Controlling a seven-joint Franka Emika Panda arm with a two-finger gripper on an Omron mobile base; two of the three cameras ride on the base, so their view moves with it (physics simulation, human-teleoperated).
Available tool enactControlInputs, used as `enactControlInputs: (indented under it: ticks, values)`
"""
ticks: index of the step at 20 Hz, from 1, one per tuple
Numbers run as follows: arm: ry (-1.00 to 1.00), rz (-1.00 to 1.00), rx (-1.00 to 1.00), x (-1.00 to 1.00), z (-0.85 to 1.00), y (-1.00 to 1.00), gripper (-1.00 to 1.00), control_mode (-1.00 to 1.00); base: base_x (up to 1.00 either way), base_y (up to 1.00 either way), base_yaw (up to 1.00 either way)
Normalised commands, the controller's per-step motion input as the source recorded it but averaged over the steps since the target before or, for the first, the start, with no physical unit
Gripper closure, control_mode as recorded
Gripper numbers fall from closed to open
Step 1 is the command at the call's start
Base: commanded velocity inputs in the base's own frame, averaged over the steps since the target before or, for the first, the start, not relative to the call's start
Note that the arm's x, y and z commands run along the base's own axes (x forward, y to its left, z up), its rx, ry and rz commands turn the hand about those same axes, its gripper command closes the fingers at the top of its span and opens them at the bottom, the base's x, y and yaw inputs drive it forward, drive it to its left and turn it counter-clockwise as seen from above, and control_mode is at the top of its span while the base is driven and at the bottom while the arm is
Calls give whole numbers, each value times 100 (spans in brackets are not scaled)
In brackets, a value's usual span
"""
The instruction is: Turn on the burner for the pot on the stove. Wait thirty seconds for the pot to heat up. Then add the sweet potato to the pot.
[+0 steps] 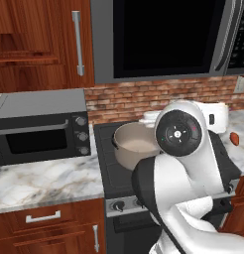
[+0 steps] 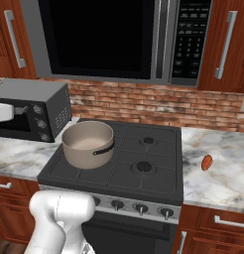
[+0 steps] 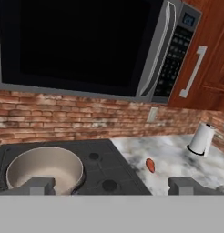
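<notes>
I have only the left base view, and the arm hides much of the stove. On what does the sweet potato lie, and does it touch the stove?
Observer: The sweet potato lies on the marble counter to the right of the stove, apart from it.
Operator: Is the pincer holding something?
Observer: No. In the hand view the pincer is open, with nothing between its jaws.
Operator: Is anything else on that counter?
Observer: Yes, a white paper roll stands further along it, beyond the sweet potato.
</notes>
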Motion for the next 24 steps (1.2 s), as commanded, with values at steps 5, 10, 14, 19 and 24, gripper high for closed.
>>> enactControlInputs:
  ticks: [5, 10, 14, 19, 24]
  values:
    - [8, 0, -4, -39, -23, -56, -100, -100, 0, 0, 0]
    - [7, 3, -4, -33, -47, -72, -100, -100, 0, 0, 0]
    - [4, 5, -3, -33, -40, -80, -100, -100, 0, 0, 0]
    - [8, 4, 0, -10, -2, -91, -100, -100, 0, 0, 0]
    - [13, 1, 0, 0, 0, -83, -100, -100, 0, 0, 0]
